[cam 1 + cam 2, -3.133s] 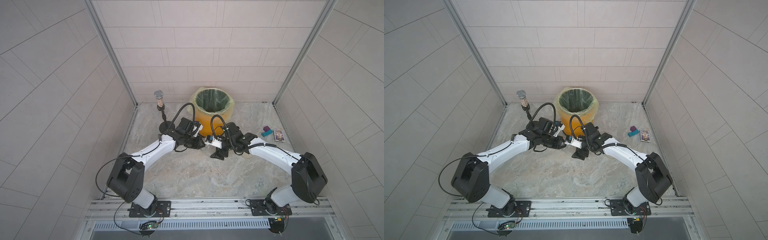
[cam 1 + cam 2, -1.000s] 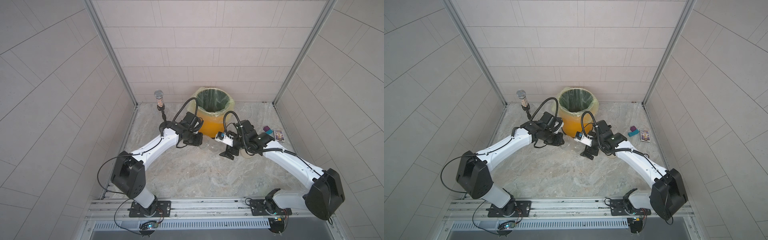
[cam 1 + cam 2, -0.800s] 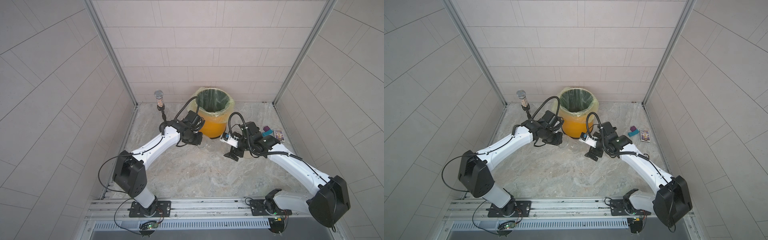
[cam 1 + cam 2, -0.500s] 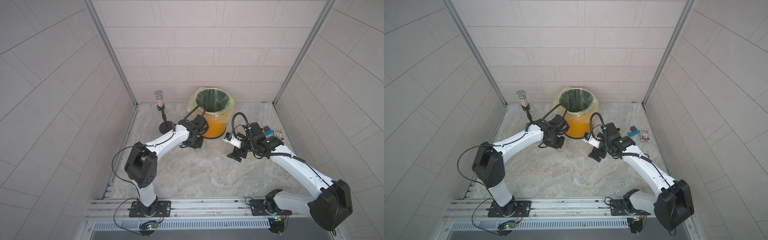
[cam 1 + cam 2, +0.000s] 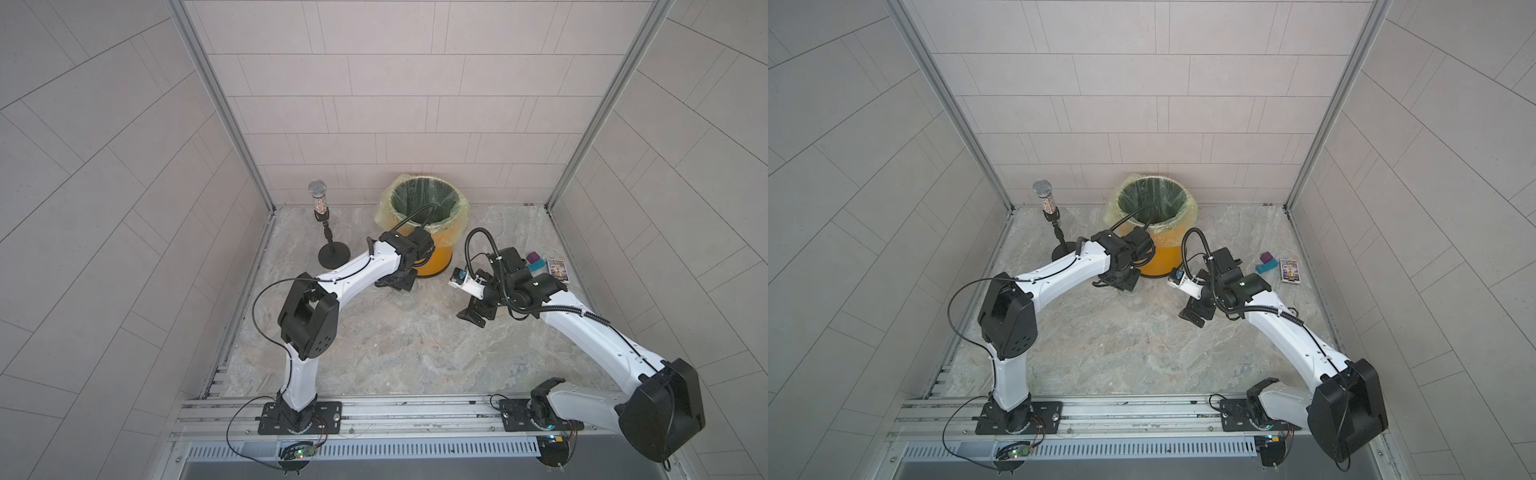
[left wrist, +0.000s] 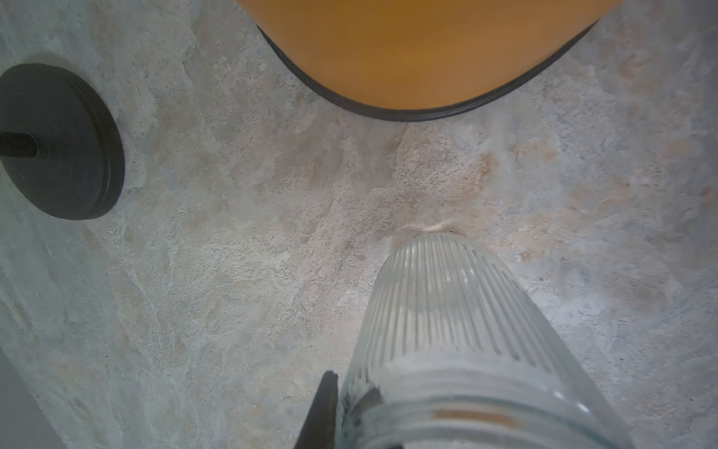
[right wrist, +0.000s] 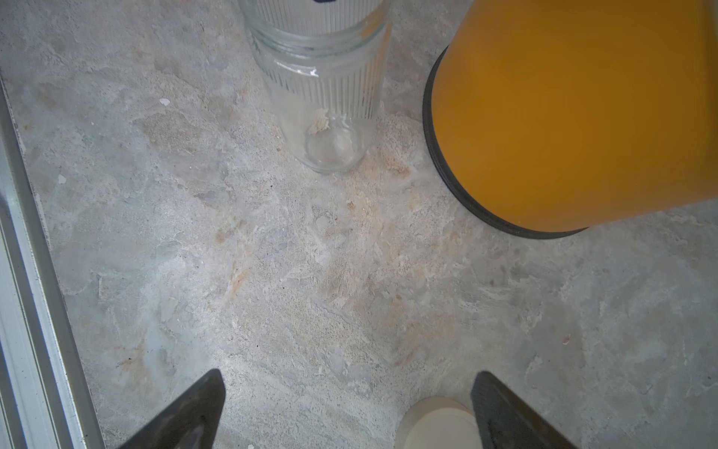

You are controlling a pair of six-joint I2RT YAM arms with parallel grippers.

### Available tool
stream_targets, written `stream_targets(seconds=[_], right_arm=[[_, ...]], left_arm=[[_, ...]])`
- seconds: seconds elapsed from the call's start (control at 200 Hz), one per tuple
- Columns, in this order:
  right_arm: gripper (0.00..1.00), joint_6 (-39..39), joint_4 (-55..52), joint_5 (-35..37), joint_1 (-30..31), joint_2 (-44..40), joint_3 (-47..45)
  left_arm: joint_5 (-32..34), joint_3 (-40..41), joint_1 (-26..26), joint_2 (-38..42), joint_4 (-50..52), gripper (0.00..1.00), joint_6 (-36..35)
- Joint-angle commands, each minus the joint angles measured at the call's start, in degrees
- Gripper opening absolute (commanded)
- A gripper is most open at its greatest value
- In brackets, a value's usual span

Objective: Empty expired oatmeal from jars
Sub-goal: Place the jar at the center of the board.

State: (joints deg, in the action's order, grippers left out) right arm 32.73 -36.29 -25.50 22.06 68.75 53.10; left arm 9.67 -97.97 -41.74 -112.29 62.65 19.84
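Marbled grey floor (image 5: 395,357) fills the lower middle of both top views, with tiled walls (image 5: 374,104) on three sides. Nearest, along the bottom edge, runs a metal rail (image 5: 415,409).

Right of centre, the right gripper (image 7: 347,385) hangs low over the floor. Its jaws are spread wide and hold nothing. The right wrist view shows the cream lid (image 7: 439,425) lying flat on the floor just beside one finger; whether they touch I cannot tell.

Slightly farther, at centre frame, the left gripper (image 5: 400,284) points down, pinched narrow on the mouth of the jar (image 7: 326,97). In the left wrist view one dark finger (image 6: 322,408) sits against the outside of the glass at the rim.

The jar is upright, mouth up and lidless, near the bin (image 5: 442,257) but apart from it. Whether its base rests on the floor or hangs barely off it I cannot tell. It is almost empty: a small clump of oatmeal (image 7: 318,123) lies at its bottom. A few pale flakes (image 7: 164,102) dot the floor nearby.

Beyond, at upper centre, the orange bin has a yellowish liner (image 5: 382,210) folded over its rim. Left of it stands a mic (image 5: 318,189) on a round black base. To its right, near the wall, lie a purple block (image 5: 532,257), a teal block (image 5: 537,264) and a small box (image 5: 557,268).
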Motion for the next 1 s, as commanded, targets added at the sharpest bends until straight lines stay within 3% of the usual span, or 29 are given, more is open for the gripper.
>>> stream_targets(seconds=[0.0, 0.055, 0.165, 0.345, 0.775, 0.821, 0.871, 0.891, 0.926, 0.946, 0.996], right_arm=[[0.99, -0.5, -0.9, -0.5, -0.3, 0.1, -0.3], [0.99, -0.4, -0.9, -0.5, -0.2, 0.0, -0.5], [1.0, 0.0, -1.1, -0.2, -0.2, -0.2, -0.6], [0.99, 0.2, -1.4, -0.3, -0.2, -0.1, -0.4], [0.99, -0.5, -1.3, -1.2, -0.3, -0.7, -0.2], [0.99, -0.5, -1.2, -0.8, -0.3, -0.7, 0.0], [0.99, -2.2, -1.1, -0.4, -0.3, -0.9, 0.2], [1.0, -2.7, -1.0, -0.2, -0.3, -1.0, 0.3], [1.0, -3.6, -0.3, 0.7, -0.3, -1.2, 0.3], [0.99, -4.3, 0.4, 1.5, -0.3, -1.4, 0.2], [0.99, -6.1, 2.2, 4.1, -0.3, -1.9, -0.1]], left_arm=[[2.9, -2.6, -0.7, -1.6, 4.6, 0.0, 0.1], [3.0, -3.3, -0.8, -1.9, 5.0, 0.01, 0.2], [4.0, -4.1, -1.2, -2.4, 5.6, 0.18, 0.3], [4.3, -5.0, -1.4, -2.6, 5.8, 0.38, 1.1], [-2.0, -4.9, -1.5, 3.5, 1.6, 0.51, 2.4], [-2.0, -4.6, -1.5, 4.9, 1.3, 0.59, 2.5], [-1.4, -4.0, -1.5, 6.9, 0.9, 0.6, 2.7], [-1.0, -3.6, -1.5, 7.8, 0.5, 0.7, 2.8], [-0.1, -2.7, -1.5, 9.4, -0.2, 0.73, 3.0], [0.4, -2.2, -1.4, 10.4, -0.7, 0.83, 3.1], [2.1, -0.4, -1.4, 13.2, -2.1, 0.87, 3.5]])
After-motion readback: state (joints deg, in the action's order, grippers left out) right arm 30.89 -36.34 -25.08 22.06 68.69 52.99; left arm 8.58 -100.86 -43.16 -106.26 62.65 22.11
